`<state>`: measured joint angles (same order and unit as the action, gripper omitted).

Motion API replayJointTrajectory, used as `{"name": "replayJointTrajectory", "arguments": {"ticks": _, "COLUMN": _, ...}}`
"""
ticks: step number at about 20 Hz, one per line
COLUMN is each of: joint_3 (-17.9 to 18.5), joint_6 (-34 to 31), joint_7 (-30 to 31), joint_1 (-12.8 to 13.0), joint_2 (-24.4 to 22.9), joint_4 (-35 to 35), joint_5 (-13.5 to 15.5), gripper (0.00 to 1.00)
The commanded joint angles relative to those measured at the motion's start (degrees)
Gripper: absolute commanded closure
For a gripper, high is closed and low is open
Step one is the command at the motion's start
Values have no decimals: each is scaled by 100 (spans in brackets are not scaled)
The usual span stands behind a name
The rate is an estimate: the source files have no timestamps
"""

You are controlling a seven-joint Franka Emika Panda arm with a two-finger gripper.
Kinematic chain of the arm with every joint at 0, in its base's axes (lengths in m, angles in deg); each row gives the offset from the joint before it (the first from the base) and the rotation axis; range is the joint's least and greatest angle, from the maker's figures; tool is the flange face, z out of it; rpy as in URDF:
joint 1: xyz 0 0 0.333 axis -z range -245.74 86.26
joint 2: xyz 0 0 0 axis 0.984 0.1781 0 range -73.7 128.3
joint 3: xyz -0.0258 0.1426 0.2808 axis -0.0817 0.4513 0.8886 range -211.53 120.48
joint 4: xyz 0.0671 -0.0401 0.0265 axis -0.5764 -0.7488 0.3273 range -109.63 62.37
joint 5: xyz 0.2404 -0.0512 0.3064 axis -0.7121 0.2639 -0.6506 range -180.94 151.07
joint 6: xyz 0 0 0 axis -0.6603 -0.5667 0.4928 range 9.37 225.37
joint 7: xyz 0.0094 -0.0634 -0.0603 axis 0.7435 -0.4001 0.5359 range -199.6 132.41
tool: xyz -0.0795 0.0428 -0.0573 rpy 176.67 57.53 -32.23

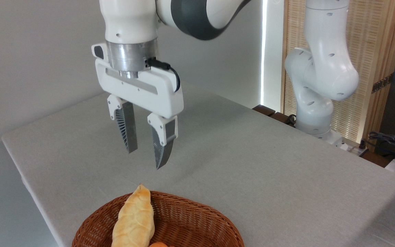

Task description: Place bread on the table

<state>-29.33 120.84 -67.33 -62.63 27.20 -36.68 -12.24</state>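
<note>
Pincer (146, 158) hangs empty, its tips spread, above the bread (134, 219), which leans on the wicker basket (197, 219) rim at about twelve o'clock. Probably light and soft (easily crushed), the roll is best gripped gently across its middle, then set on the worktop (252, 171).

Arm (321, 68): glossy white rounded shells, dark grey band at one joint, small dark round holes dotting the casing. Wrist ends in a brushed silver metal cylinder. Gripper (147, 159): white boxy body with a recessed grey slot along its face and small dark screw heads. A black cable (170, 70) plugs in at the right side of the silver flange and loops down to the body. Two fingers (128, 128), each on a white mount, dark grey, ribbed, tapering to pointed tips.
</note>
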Motion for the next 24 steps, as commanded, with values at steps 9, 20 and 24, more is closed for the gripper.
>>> {"name": "replayJointTrajectory", "arguments": {"ticks": 9, "joint_3": 77, "joint_6": 1634, "joint_7": 1588, "joint_1": -208, "joint_2": 598, "joint_4": -356, "joint_5": 442, "gripper": 0}}
{"name": "replayJointTrajectory", "arguments": {"ticks": 20, "joint_3": 77, "joint_6": 2374, "joint_7": 1994, "joint_1": -313, "joint_2": 1126, "joint_4": -356, "joint_5": 407, "gripper": 0}}
{"name": "replayJointTrajectory", "arguments": {"ticks": 24, "joint_3": 77, "joint_6": 2365, "joint_7": 1958, "joint_1": -322, "joint_2": 1240, "joint_4": -356, "joint_5": 14, "gripper": 0}}
